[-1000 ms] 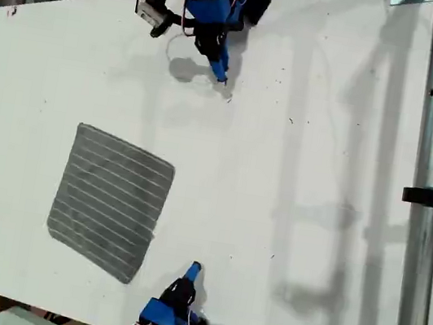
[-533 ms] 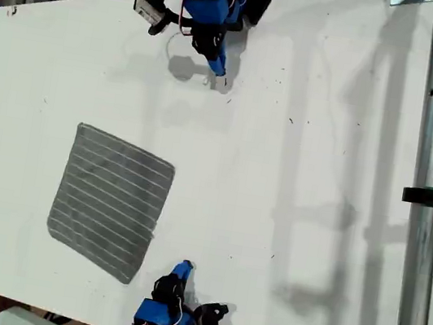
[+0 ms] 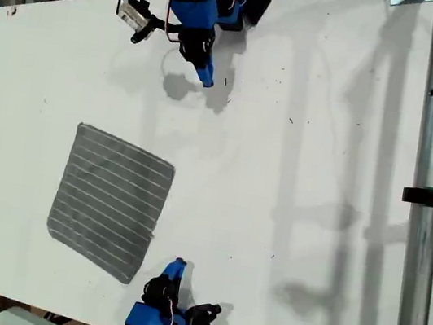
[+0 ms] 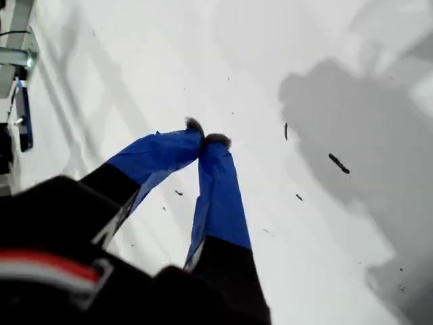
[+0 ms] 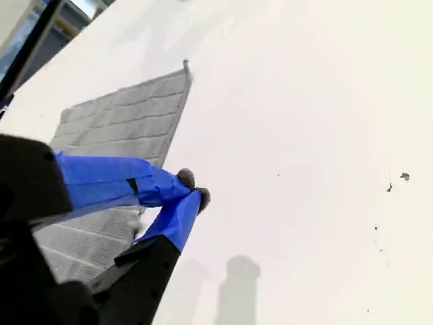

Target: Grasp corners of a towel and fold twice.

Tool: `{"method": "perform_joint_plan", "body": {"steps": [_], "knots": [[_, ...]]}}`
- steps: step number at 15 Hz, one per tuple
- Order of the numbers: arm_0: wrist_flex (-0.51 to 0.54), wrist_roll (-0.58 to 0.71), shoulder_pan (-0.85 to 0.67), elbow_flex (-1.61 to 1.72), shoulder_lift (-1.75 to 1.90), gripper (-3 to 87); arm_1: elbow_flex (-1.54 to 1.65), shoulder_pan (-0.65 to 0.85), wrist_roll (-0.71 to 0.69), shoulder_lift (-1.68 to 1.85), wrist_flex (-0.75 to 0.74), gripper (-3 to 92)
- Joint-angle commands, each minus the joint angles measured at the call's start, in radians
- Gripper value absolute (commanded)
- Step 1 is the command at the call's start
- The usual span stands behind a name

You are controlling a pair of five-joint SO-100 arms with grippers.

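Approach stage, before any grasp. The towel lies flat and unfolded on the table, toward the exterior view's left, with all four corners free.

Near edge: my second tool has its tips together, holding nothing. It stands just to the exterior view's right of the towel's near right corner. The second wrist view shows the same tool over bare table, with the towel beside it and beyond it.

Far edge: my first tool is likewise pinched together and empty. It is well apart from the towel's far right corner. The first wrist view shows its tips over bare, speckled table only.

Next move, as I judge it: both tools must spread their tips, travel on to one corner each along the towel's right edge, and come low enough to pinch the cloth.

Change over the last second: both tools have shifted toward the exterior view's left, nearer the towel. The towel has not moved.
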Motion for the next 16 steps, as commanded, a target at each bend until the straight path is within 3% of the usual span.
{"method": "perform_joint_plan", "body": {"steps": [1,6,10,16], "knots": [[0.055,0.089,-0.066,-0.376,-0.336,-2.9,-0.201,0.029,-0.097,-0.275,-0.137,-0.3],[0.365,0.354,-0.407,-0.824,-0.551,-2.9,-0.561,0.098,-0.255,-0.644,-0.133,-0.3],[0.436,0.477,-0.578,-1.003,-0.756,-2.8,-0.922,0.156,-0.382,-0.946,-0.037,-0.3],[0.456,0.549,-0.781,-1.083,-0.948,-2.8,-1.45,0.255,-0.575,-1.379,0.117,-0.3]]}}
